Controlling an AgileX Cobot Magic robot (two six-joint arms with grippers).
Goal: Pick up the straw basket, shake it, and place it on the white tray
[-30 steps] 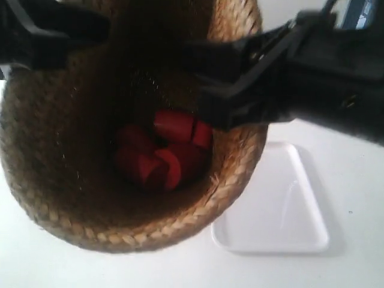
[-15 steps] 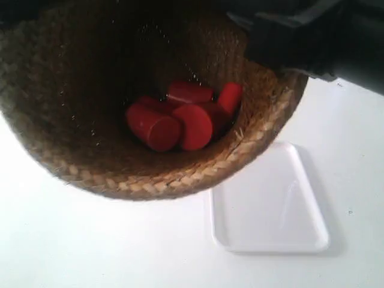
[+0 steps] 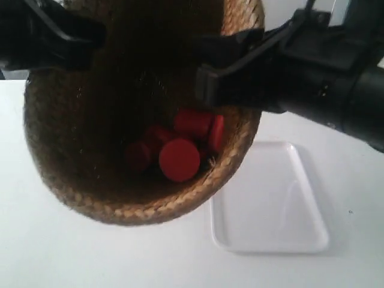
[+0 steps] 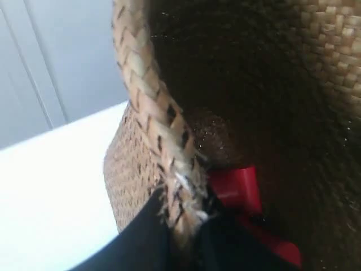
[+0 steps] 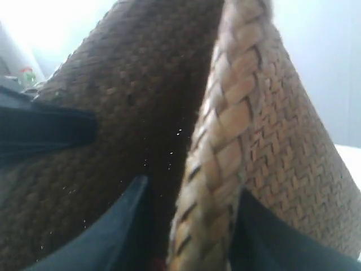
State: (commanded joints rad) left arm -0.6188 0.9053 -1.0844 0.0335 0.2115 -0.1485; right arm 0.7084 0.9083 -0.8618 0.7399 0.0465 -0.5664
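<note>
surface: white table (image 3: 60, 258) | lying flat on it: white tray (image 3: 270, 204), glossy, rounded corners

Exterior view looks down into the straw basket (image 3: 78, 138); both wrist views see it very close.

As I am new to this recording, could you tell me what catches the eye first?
A brown woven straw basket fills the exterior view, mouth toward the camera, red cylindrical blocks heaped inside. The left gripper and right gripper each pinch its braided rim. A glossy white rectangular tray lies at that view's lower right.
</note>
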